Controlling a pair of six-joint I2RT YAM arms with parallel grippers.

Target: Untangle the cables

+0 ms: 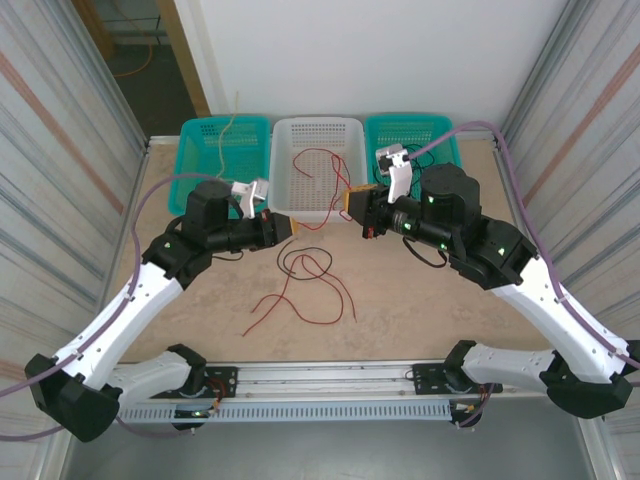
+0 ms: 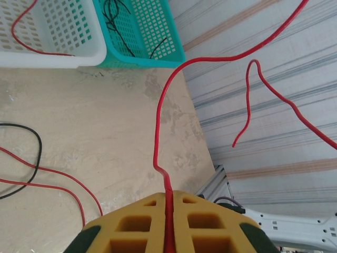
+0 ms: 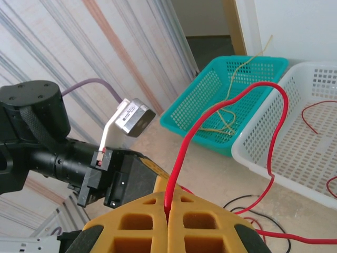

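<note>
Pinching a thin red cable (image 2: pixel 156 132) with jaws pressed together, the left pincer (image 2: pixel 169 200) sits opposite the right pincer (image 3: pixel 168 200), likewise clamped on red wire (image 3: pixel 178 158); loose red and black cables (image 1: pixel 305 275) tangle on the beige tabletop (image 1: pixel 420 310).

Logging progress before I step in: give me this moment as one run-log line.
left hand: shut on red cable | right hand: shut on red cable | table: black cable loose, crossing red strands
</note>
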